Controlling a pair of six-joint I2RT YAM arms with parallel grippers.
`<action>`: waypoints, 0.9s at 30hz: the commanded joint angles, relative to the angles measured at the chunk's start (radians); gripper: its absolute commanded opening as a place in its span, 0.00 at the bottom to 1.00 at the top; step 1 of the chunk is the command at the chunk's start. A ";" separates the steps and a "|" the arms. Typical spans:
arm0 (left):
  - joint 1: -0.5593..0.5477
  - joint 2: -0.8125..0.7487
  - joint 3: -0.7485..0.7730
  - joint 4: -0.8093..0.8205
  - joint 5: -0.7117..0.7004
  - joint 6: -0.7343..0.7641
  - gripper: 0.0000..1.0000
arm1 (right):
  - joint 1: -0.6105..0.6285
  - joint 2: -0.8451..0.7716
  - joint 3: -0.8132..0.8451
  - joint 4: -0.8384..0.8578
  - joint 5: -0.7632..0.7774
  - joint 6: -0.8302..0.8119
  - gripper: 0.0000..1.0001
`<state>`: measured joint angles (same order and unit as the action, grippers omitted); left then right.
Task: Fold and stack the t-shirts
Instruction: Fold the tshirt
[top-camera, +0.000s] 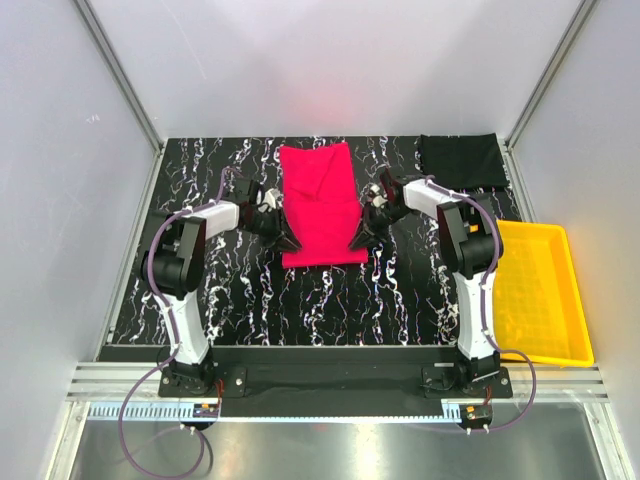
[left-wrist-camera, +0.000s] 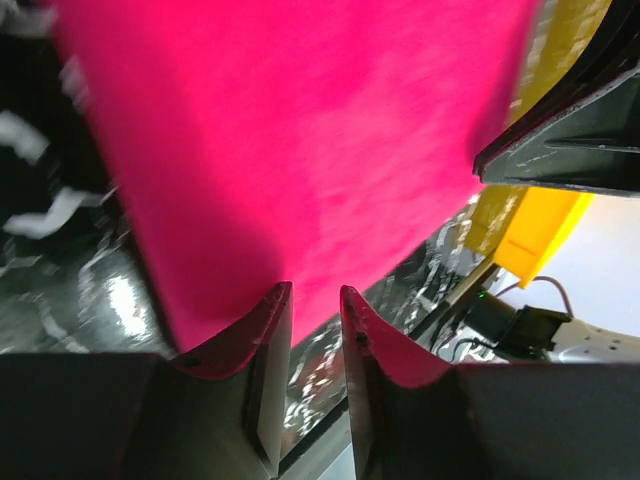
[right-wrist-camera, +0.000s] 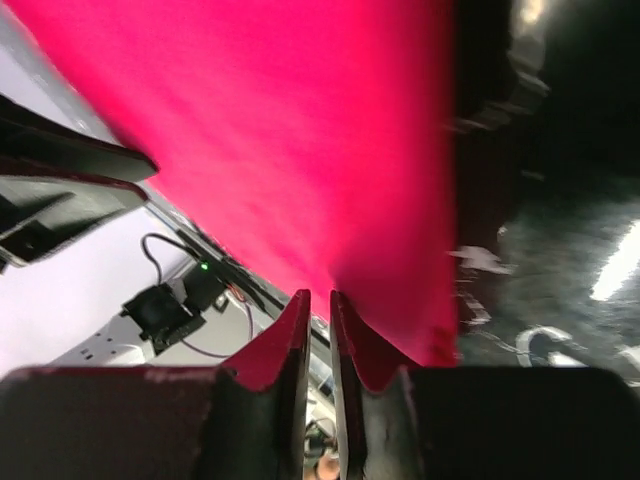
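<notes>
The right gripper (right-wrist-camera: 320, 295) is closed to a thin slit with the hem of the red t-shirt (top-camera: 318, 200) running into it. The left gripper (left-wrist-camera: 315, 300) stands slightly wider at the same hem; I cannot tell if it grips. The shirt lies as a long strip at the table's (top-camera: 300, 300) centre, both grippers at its 6 o'clock end.

I judge the step to be the cross-fold, which needs both corners lifted together towards 12 o'clock.

Count: two t-shirts, with the black t-shirt (top-camera: 462, 160) at 2 o'clock, and one yellow tray (top-camera: 540, 290) at 4 o'clock.
</notes>
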<state>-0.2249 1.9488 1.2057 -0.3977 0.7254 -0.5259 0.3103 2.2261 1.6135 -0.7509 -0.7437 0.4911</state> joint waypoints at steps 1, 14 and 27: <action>0.006 -0.042 -0.069 0.053 -0.020 0.021 0.30 | -0.008 -0.083 -0.093 0.093 -0.017 0.003 0.18; 0.002 -0.301 -0.383 0.034 -0.001 0.061 0.32 | -0.007 -0.350 -0.427 0.137 -0.009 0.006 0.21; 0.079 -0.092 -0.063 0.157 0.095 -0.031 0.34 | -0.010 -0.125 -0.074 0.173 0.017 0.101 0.43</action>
<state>-0.1829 1.7409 1.0832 -0.3317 0.7681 -0.5198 0.3031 2.0052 1.4433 -0.6052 -0.7429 0.5541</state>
